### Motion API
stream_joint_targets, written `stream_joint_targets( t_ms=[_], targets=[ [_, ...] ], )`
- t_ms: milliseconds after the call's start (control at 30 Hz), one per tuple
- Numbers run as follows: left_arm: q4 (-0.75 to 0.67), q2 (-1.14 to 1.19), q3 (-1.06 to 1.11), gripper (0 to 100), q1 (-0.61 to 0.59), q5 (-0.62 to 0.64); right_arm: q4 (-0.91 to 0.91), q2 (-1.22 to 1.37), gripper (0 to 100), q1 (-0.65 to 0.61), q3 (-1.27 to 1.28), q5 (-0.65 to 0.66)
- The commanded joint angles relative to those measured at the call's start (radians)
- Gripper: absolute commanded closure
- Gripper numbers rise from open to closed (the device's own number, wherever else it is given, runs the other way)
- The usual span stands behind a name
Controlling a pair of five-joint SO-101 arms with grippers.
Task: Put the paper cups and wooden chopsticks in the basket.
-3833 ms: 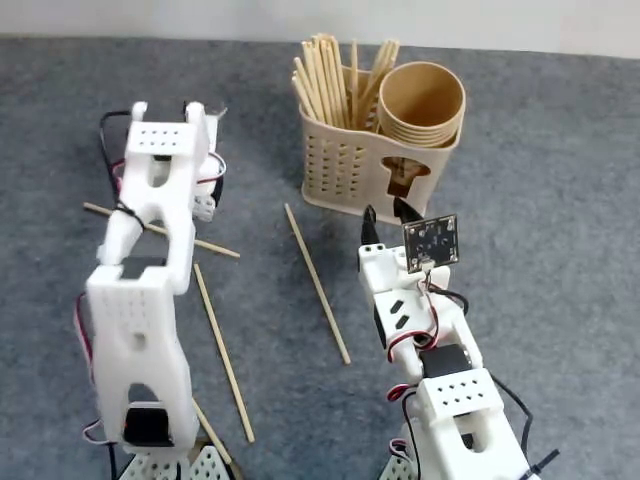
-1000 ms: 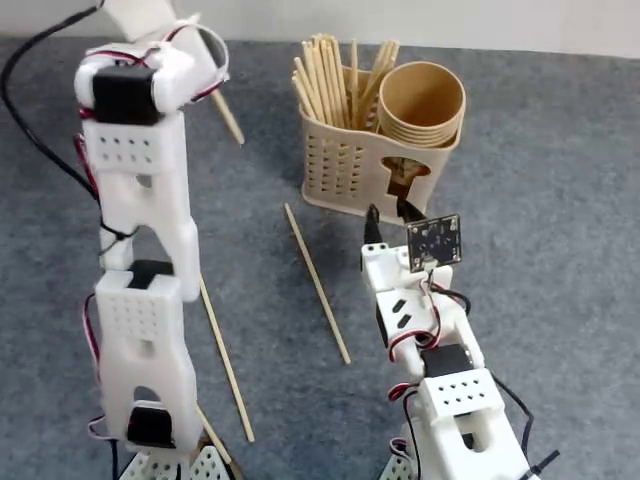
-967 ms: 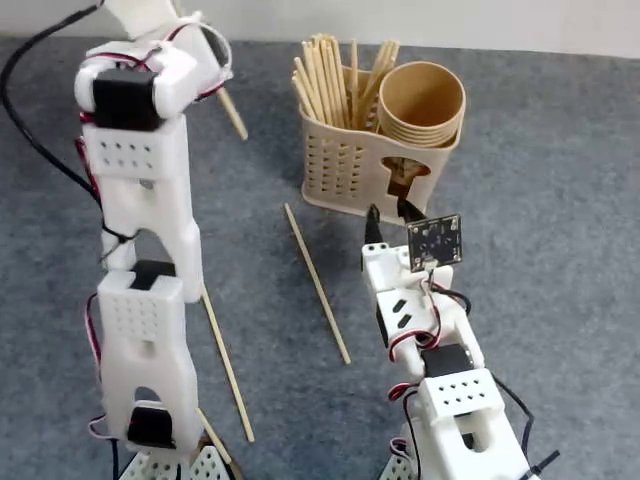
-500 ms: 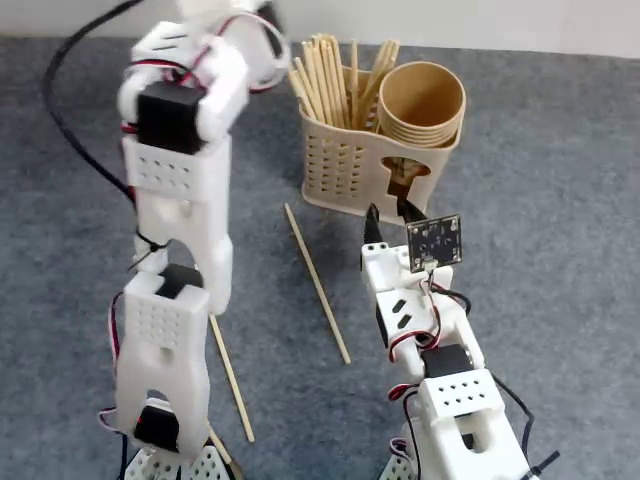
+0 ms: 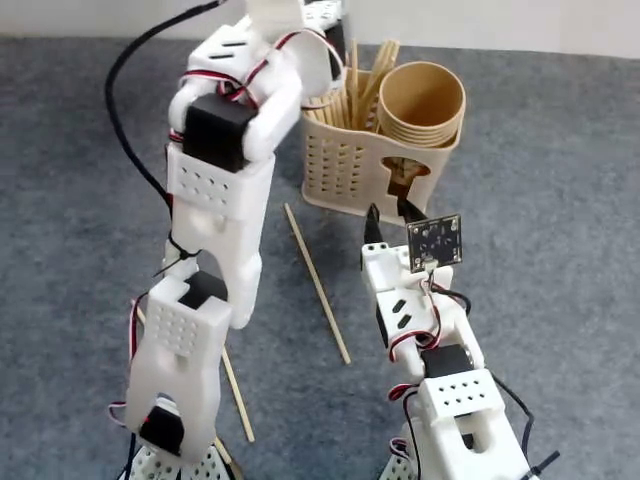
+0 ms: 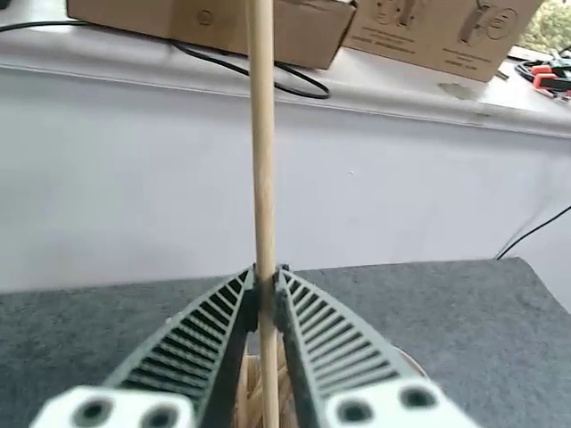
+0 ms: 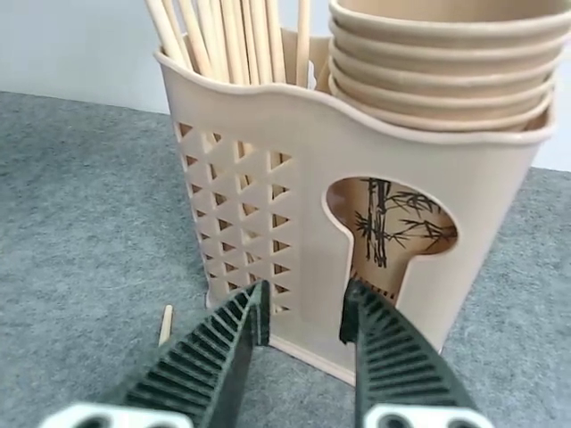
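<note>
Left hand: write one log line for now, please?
left hand shut on chopstick | over basket | right hand open, facing basket

My basket (image 7: 268, 178) is pale beige, its wall pierced with a lattice of small triangles. The paper cups (image 7: 437, 80) are kraft tan, and one carries a dark bamboo print. The chopstick (image 6: 260, 134) in my left claw (image 6: 266, 276) is light blond wood, as is the loose chopstick (image 5: 318, 285) at nine o'clock of the right arm (image 5: 455, 400). Left claw and right claw (image 7: 303, 303) are ribbed black with white bases. Both arms are white with black motors and red wires (image 5: 405, 345). The counter (image 5: 560, 200) is flecked grey.
</note>
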Motion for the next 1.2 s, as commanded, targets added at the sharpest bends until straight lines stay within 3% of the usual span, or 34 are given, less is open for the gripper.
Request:
stream_joint_targets(
  t_ms=[0,200,533,867,1167],
  targets=[
    [-0.046,-0.03,-0.035,100,0.03,-0.009,-0.024,-0.025,85.4,0.008,-0.008,0.011],
    [-0.06,0.015,-0.035,100,0.033,-0.017,-0.024,-0.025,85.4,0.007,-0.007,0.011],
    [0.172,-0.008,-0.036,100,0.09,-0.011,-0.024,-0.025,85.4,0.007,-0.007,0.011],
    [0.411,-0.185,-0.036,100,0.096,-0.009,-0.024,-0.025,85.4,0.007,-0.008,0.012],
    [0.431,-0.358,-0.027,100,0.14,-0.008,-0.024,-0.025,85.4,0.005,-0.007,0.012]
  ],
)
